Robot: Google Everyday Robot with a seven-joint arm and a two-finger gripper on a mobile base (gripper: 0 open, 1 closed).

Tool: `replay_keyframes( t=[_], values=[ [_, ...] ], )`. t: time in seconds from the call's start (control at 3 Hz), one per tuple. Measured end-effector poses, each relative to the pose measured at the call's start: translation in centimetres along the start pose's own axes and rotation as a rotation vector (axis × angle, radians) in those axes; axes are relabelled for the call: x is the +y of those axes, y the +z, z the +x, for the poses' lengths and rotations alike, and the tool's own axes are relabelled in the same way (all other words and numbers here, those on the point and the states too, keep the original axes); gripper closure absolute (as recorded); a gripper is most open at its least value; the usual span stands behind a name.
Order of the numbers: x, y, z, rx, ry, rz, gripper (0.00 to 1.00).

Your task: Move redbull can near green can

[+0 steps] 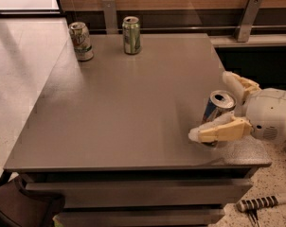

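Note:
The redbull can (216, 106), slim with blue and silver panels, stands upright near the table's right front corner. My gripper (212, 107) reaches in from the right and is open. One finger (221, 130) lies in front of the can's lower body. The other finger (237, 83) is behind and to the right of the can. The can stands between them. The green can (131, 35) stands upright at the far edge of the grey table (124, 112), well to the left of the gripper.
A whitish can with red-and-green print (81, 41) stands at the table's far left corner. A wooden wall with metal brackets (247, 17) runs behind the table. A striped tool (263, 203) lies on the floor at the lower right. A dark bag (21, 207) sits at the lower left.

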State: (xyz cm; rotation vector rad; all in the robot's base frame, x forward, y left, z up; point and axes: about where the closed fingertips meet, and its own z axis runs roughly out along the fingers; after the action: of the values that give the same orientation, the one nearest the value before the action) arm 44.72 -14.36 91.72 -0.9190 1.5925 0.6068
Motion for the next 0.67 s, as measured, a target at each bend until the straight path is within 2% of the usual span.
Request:
replay_keyframes(
  t=[0.33, 0.67],
  values=[
    [0.58, 1.17, 1.35, -0.010, 0.027, -0.006, 0.18],
    [0.76, 1.44, 1.40, -0.009, 0.027, -0.009, 0.43]
  ],
)
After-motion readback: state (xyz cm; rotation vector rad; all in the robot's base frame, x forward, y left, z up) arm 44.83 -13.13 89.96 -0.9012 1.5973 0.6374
